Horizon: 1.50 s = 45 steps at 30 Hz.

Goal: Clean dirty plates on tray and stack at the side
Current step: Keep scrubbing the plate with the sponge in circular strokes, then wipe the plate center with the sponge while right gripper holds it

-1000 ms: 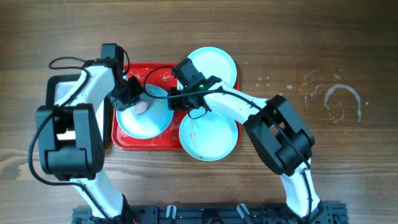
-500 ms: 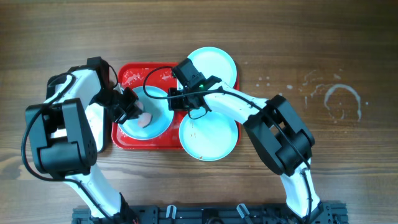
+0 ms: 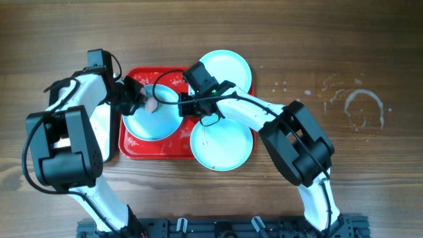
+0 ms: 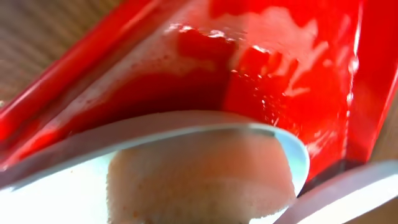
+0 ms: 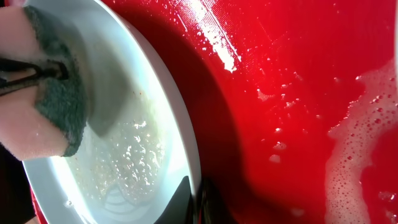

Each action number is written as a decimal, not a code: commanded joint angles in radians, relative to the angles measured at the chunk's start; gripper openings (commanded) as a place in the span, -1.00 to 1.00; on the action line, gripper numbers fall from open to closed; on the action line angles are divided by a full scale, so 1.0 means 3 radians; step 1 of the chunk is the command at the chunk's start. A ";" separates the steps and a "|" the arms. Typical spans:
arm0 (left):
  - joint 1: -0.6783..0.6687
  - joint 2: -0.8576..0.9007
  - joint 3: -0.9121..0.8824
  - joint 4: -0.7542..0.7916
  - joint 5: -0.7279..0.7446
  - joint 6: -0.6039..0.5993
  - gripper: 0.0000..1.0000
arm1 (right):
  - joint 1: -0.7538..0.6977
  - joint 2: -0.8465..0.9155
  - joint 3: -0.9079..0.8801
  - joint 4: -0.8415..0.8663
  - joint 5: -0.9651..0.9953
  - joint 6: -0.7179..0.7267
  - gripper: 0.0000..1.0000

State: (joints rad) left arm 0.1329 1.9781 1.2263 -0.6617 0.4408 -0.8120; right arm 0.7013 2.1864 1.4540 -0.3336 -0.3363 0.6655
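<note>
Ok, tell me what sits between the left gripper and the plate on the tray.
A pinkish sponge, clamped in the left gripper and pressed against the plate; the right wrist view shows it best.

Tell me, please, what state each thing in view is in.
Centre plate: sudsy, rim gripped by right pincer.
Sponge: soapy, held in left pincer, pressed against centre plate.
Red tray: wet, foamy.
Far plate: looks clean.
Near plate: smeared.
</note>
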 commanded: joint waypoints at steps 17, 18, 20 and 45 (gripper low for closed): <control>-0.0084 -0.0378 -0.0057 -0.0734 -0.1291 -0.1615 -0.92 | -0.0018 0.0104 -0.0043 -0.0052 0.0066 -0.0010 -0.91; -0.0084 -0.0436 -0.0057 -0.0810 -0.1358 -0.1610 -0.92 | -0.0018 0.0104 -0.0043 -0.0052 0.0066 -0.0011 -0.91; -0.0097 -0.0518 -0.0057 -0.0931 -0.1443 -0.1582 -0.92 | -0.0018 0.0104 -0.0043 -0.0051 0.0065 -0.0008 -0.92; -0.0937 0.0015 -0.0058 -0.0493 -0.2094 0.0245 -0.92 | -0.0018 0.0104 -0.0045 -0.0046 0.0041 -0.0003 -0.91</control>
State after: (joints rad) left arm -0.1661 1.9255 1.2308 -0.7109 -0.1677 -0.8078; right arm 0.7017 2.1864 1.4540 -0.3355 -0.3389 0.6617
